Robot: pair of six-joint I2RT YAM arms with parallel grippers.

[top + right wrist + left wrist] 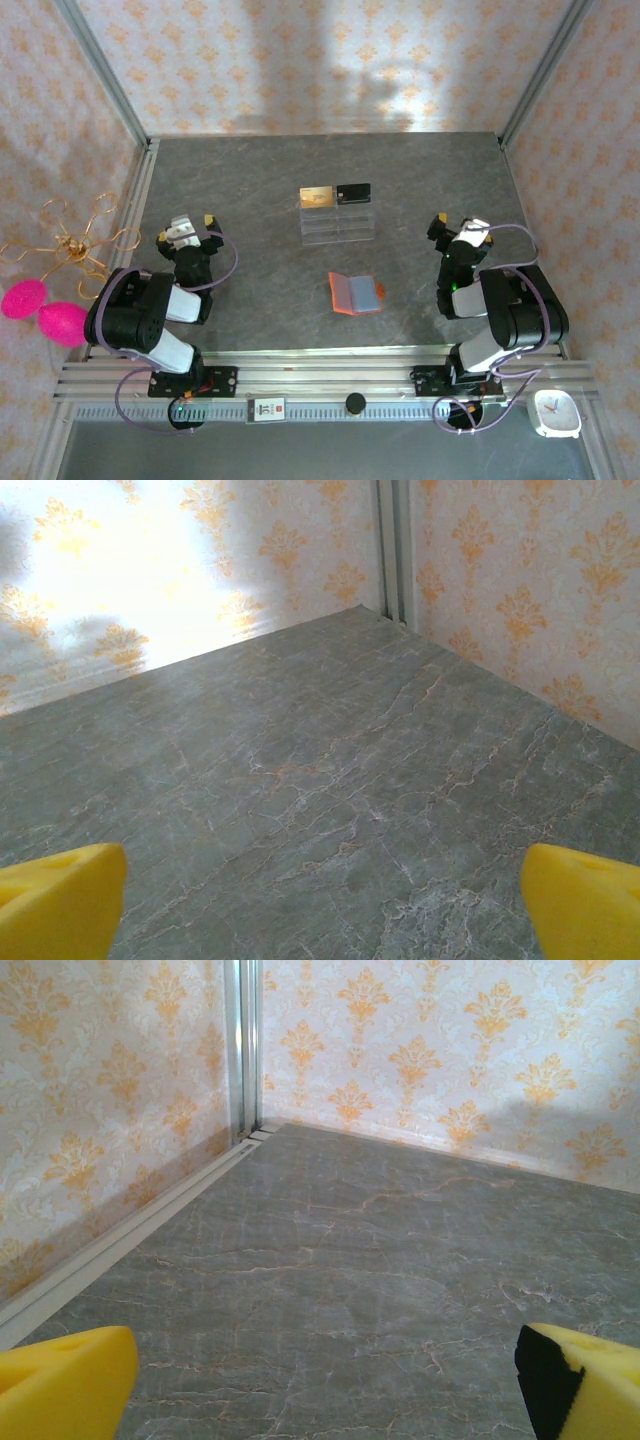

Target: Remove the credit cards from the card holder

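Grey table [250, 180] | card holder [356, 294] open | credit cards [317, 196] atop rack [337, 228]

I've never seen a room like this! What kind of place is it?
Probably a robot test booth, not a real room. A left arm and a right arm are bolted to a metal rail, and wallpapered panels box in the grey table.

Top camera high above the near edge, looking down at table [250, 190], both wrist cameras low over it, facing far corners

L fingertips [65, 1385] & R fingertips [60, 900] cut off at btm edge; card holder [356, 294] pockets too small to tell.
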